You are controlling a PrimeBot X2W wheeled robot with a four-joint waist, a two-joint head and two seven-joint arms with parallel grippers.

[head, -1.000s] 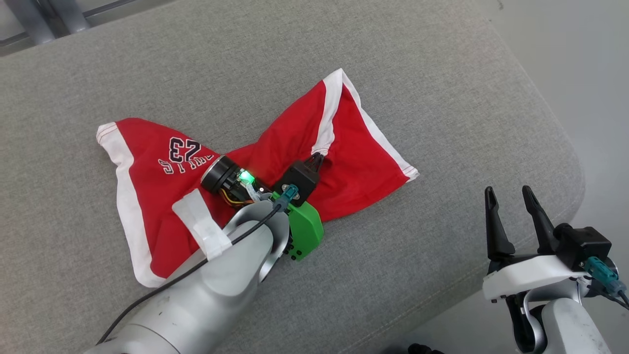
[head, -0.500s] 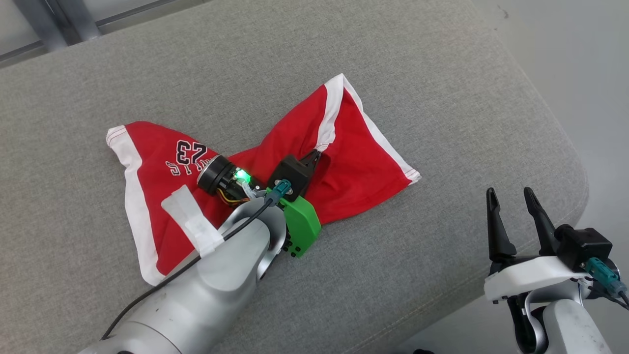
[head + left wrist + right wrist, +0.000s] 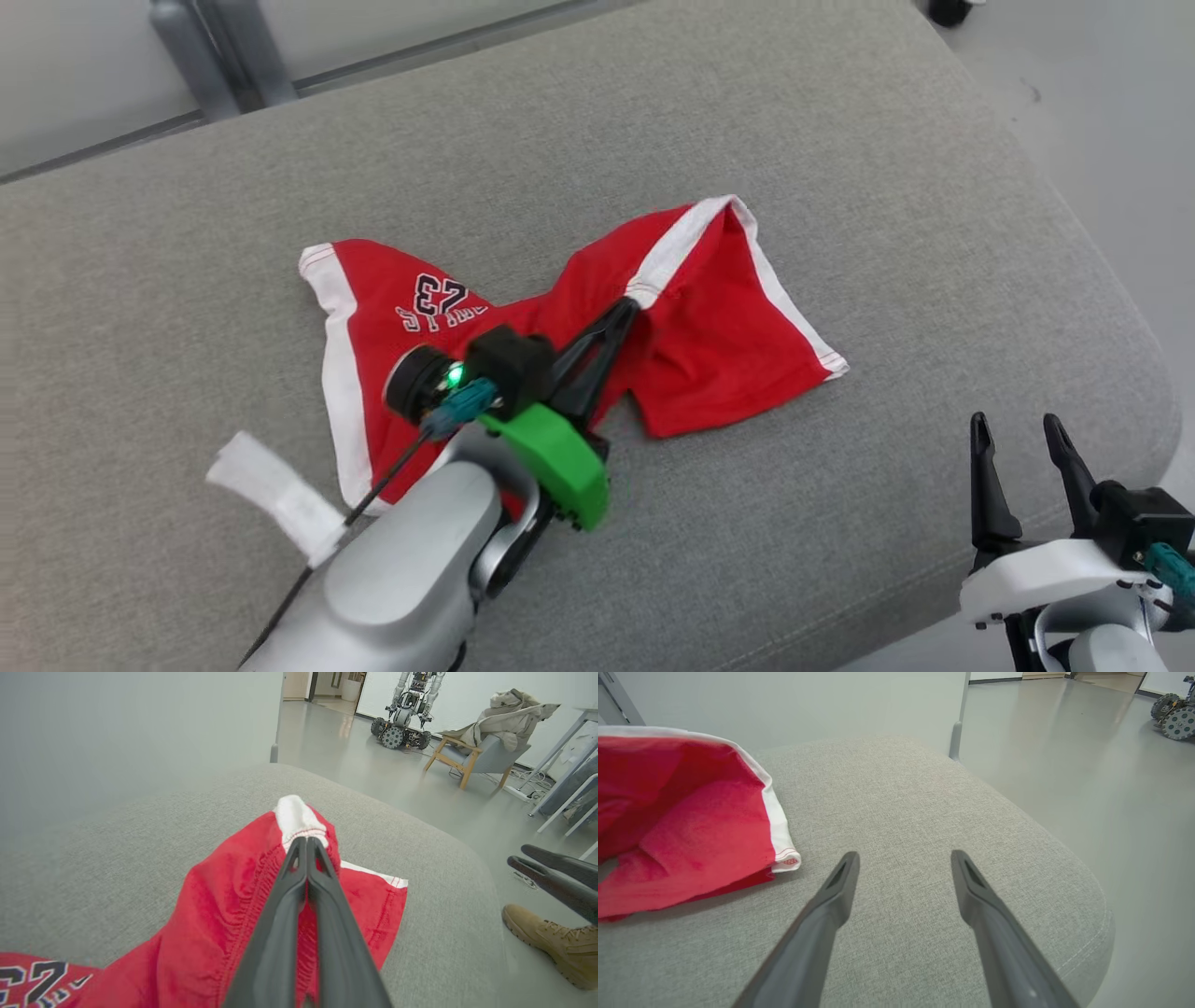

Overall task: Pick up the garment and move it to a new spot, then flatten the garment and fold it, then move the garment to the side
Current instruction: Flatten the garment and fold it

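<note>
Garment [image 3: 709,317] is noted bunched mid-cushion [image 3: 840,140], pinched at a white-trimmed fold by the left end effector [image 3: 625,310]. Right end effector [image 3: 1016,426] is seen spread, empty, near the right edge. Pick-up is judged barely begun; moving, flattening, folding and setting aside remain.

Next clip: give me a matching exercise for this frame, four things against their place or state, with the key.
Things
1. left gripper
2. right gripper
3. red shorts
4. tan boot

Place or state
A. on the floor, beside the grey cushion
B. open, holding nothing
C. shut on a fold of fabric
D. bunched in the middle, lying on the grey cushion

Pairs: 1-C, 2-B, 3-D, 4-A
</note>
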